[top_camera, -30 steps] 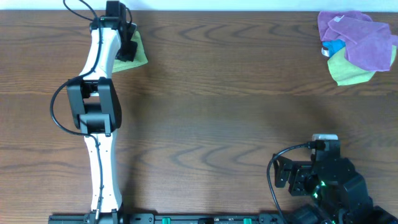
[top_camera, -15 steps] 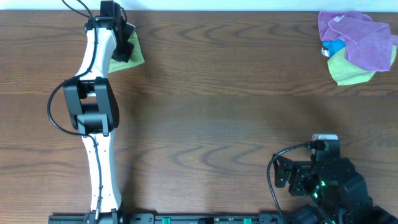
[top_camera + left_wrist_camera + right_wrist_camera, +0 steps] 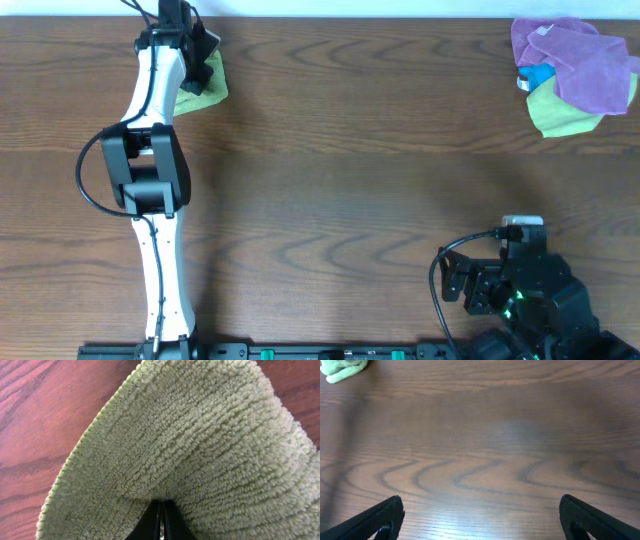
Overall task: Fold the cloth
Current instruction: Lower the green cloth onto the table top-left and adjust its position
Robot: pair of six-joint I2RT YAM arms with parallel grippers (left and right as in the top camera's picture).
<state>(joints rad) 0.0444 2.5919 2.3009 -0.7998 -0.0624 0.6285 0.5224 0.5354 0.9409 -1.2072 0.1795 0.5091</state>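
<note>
The light lime-green cloth (image 3: 207, 88) lies folded small at the far left of the table, partly under my left arm. My left gripper (image 3: 197, 70) is shut on the cloth. In the left wrist view the cloth (image 3: 200, 445) fills the frame and the closed fingers (image 3: 161, 520) pinch its fabric. The cloth also shows far off in the right wrist view (image 3: 342, 370). My right gripper (image 3: 481, 517) is open and empty, high over the near right of the table (image 3: 505, 285). White tags show at the far right.
A purple cloth (image 3: 580, 65) bunched with a yellower green cloth (image 3: 560, 115) and a small blue thing (image 3: 538, 76) sits at the far right corner. The table's far edge (image 3: 350, 18) runs just behind the left gripper.
My left gripper has moved slightly toward the table's far edge and left, dragging the cloth with it. The right arm has not moved.
</note>
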